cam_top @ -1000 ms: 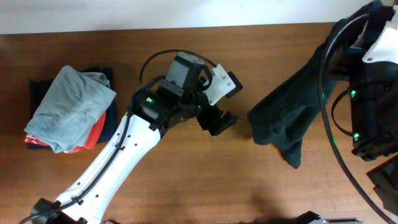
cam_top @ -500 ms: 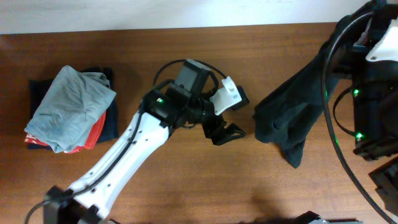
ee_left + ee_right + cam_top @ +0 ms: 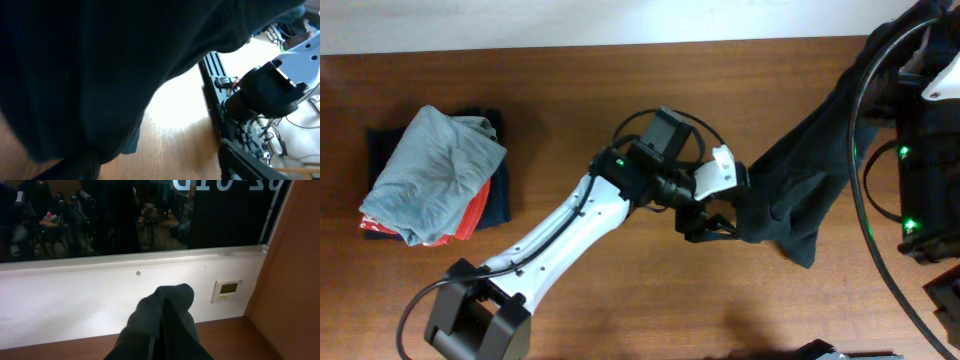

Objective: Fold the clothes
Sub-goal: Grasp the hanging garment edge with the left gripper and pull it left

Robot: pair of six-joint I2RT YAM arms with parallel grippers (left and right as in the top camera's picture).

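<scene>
The clothes, a black T-shirt (image 3: 800,190), hang bunched from the upper right down to the wooden table. My right gripper (image 3: 161,340) is shut on a fold of the T-shirt (image 3: 167,305), held high off the table. My left gripper (image 3: 718,222) has reached the shirt's lower left edge. Its jaws stand apart, with the hem at or between the fingers. In the left wrist view the black fabric (image 3: 100,65) fills most of the frame and the fingertips show at the bottom edge.
A stack of folded garments lies at the far left, a light grey-blue one (image 3: 435,170) over orange-red (image 3: 470,215) and navy (image 3: 498,195). The right arm's base and cables (image 3: 920,150) crowd the right edge. A black rail (image 3: 215,90) runs past the table.
My left arm has swung right across the table, from mid-table up to the shirt's lower left edge. Its jaws have narrowed a little. The hanging shirt has drifted slightly right.
</scene>
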